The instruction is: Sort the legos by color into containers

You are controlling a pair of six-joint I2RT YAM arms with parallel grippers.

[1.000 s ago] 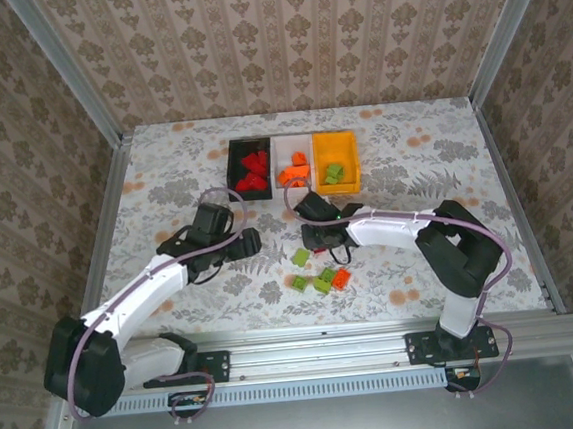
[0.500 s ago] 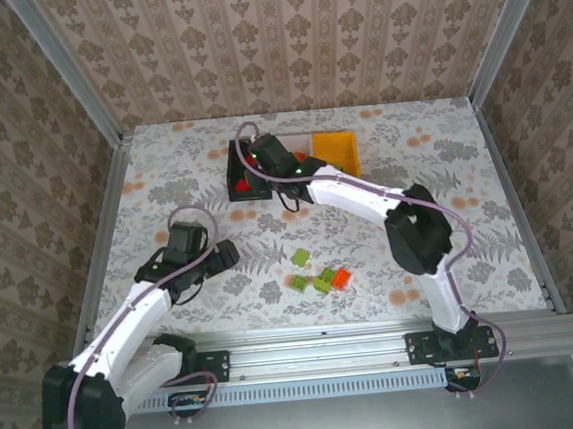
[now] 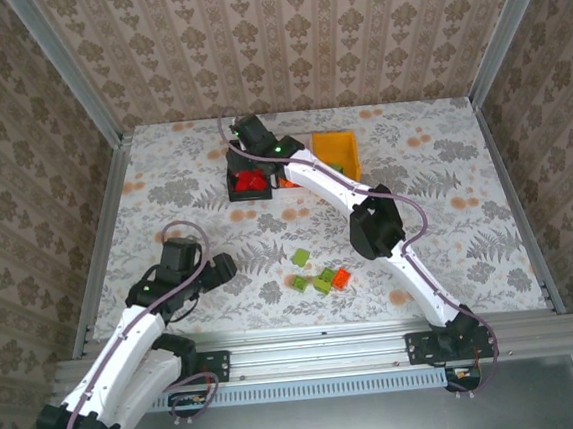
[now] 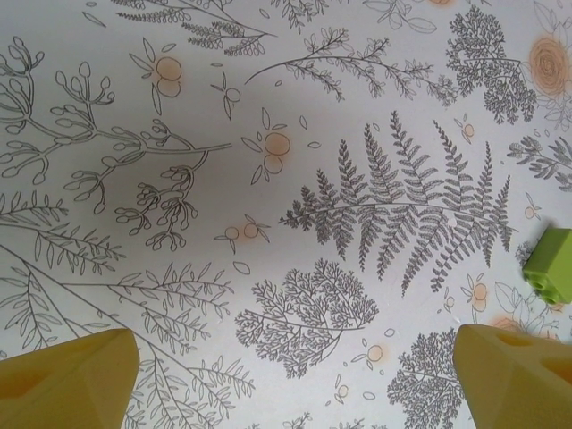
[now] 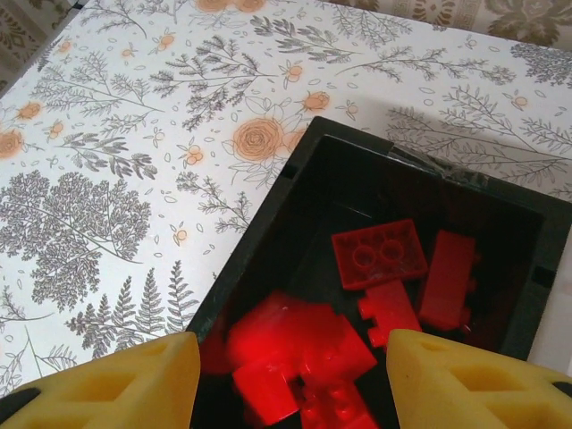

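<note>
We are seeing the right gripper open over the black bin, with the long axis of a red lego running 9-to-3 o'clock. The left gripper is gaping empty.

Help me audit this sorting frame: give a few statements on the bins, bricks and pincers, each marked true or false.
1. The right pincer is above the black bin. True.
2. The black bin holds green bricks. False: it holds red bricks.
3. Every brick is in a bin. False: green bricks and an orange brick lie loose on the table.
4. The left pincer is open and empty. True.
5. The yellow bin is the leftmost bin. False: seen from above, it is at the right end of the row.
</note>
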